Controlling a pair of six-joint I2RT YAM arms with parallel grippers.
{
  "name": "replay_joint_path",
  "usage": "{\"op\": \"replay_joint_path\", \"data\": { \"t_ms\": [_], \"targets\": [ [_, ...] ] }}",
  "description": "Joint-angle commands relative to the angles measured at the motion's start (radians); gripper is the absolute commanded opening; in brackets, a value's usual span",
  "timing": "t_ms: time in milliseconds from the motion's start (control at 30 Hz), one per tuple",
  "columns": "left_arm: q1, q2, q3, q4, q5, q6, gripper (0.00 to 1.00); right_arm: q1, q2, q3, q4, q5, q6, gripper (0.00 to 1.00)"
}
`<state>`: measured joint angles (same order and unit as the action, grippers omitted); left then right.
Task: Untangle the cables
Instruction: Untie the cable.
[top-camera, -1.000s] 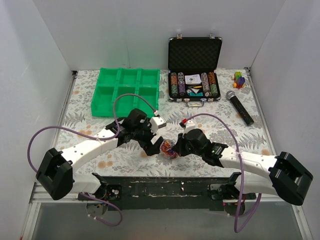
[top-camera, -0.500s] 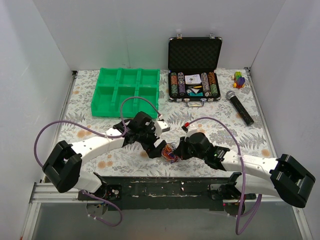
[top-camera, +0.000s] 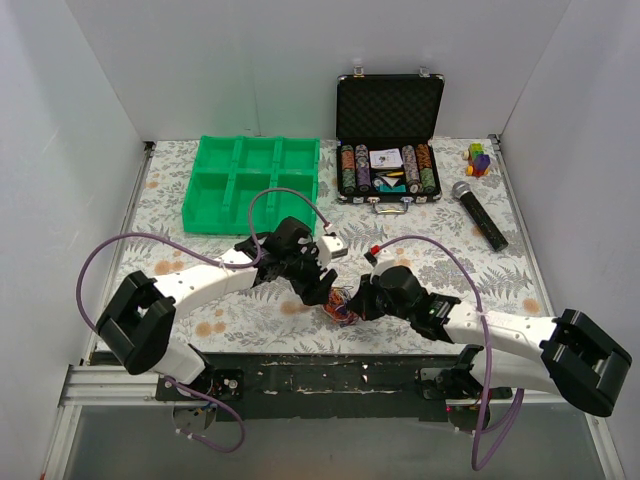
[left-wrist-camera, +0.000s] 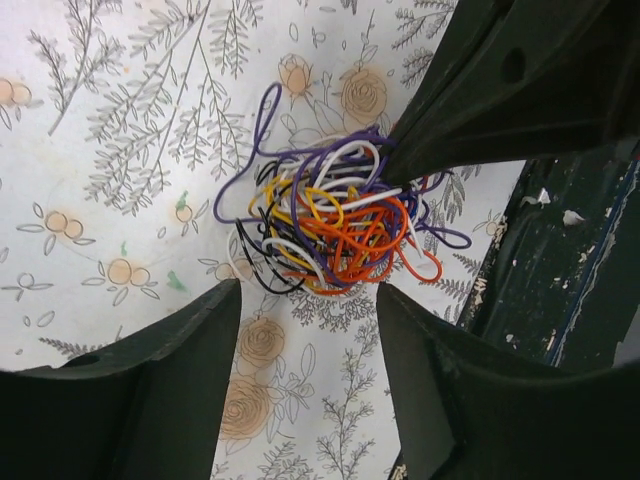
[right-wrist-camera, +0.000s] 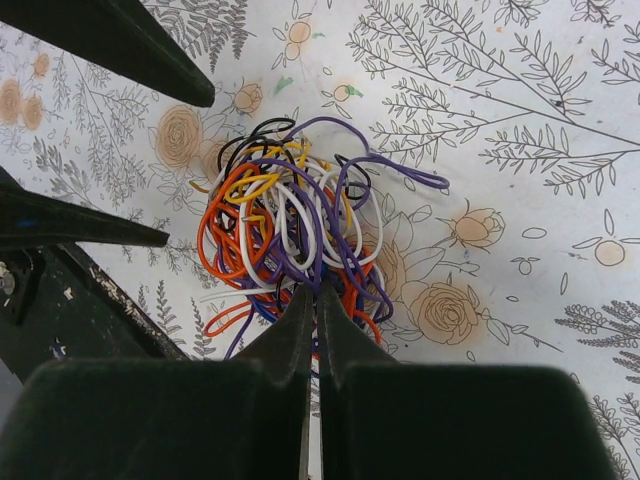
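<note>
The cables (left-wrist-camera: 330, 225): orange, white, purple, yellow, black, perhaps blue; floral table (top-camera: 500, 275); green tray (top-camera: 197, 206).

We see the cables (left-wrist-camera: 335, 225) as one loose, rounded clump of very thin wires, looped and crossed over each other: mostly orange, white and purple, with black and yellow strands and a little blue. The clump lies on the flowered counter (left-wrist-camera: 120, 120), close to its near edge. A few loops stray out of the mass, among them a long purple one and an orange one, both lying flat on the counter. On one side several strands run together at the closed fingertips of the right hand (right-wrist-camera: 315, 290).
</note>
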<state>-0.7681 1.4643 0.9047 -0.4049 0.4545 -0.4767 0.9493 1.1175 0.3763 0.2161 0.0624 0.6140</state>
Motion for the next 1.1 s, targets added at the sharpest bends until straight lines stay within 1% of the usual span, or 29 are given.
{"op": "replay_joint_path", "data": {
  "t_ms": [0,33,133,400,667,767,867,900,967,1067],
  "targets": [
    [-0.003,-0.005,0.042,0.018,0.038,0.010,0.50,0.002,-0.030,-0.002,0.051,-0.012,0.010,0.01],
    [-0.003,-0.002,0.042,0.017,0.045,0.013,0.47,0.002,-0.033,-0.002,0.049,-0.012,0.010,0.01],
    [-0.003,0.010,0.030,0.008,0.070,0.029,0.46,0.002,-0.041,0.001,0.045,-0.007,0.010,0.01],
    [-0.003,0.010,0.019,-0.014,0.082,0.041,0.52,0.002,-0.044,0.006,0.046,-0.009,0.013,0.01],
    [-0.003,0.010,0.016,0.000,0.079,0.046,0.41,0.002,-0.047,0.015,0.049,-0.015,0.018,0.01],
    [-0.003,0.019,0.016,0.008,0.084,0.046,0.30,0.002,-0.054,0.013,0.051,-0.019,0.016,0.01],
    [-0.003,0.027,0.011,0.006,0.095,0.047,0.23,0.003,-0.070,0.012,0.046,-0.018,0.016,0.01],
    [-0.003,0.034,0.011,0.006,0.096,0.046,0.18,0.002,-0.074,0.012,0.045,-0.018,0.016,0.01],
    [-0.003,0.045,0.025,-0.006,0.099,0.044,0.00,0.002,-0.082,0.013,0.037,-0.018,0.016,0.01],
    [-0.003,0.042,0.051,-0.026,0.095,0.039,0.00,0.002,-0.088,0.012,0.026,-0.016,0.013,0.01]
  ]
}}
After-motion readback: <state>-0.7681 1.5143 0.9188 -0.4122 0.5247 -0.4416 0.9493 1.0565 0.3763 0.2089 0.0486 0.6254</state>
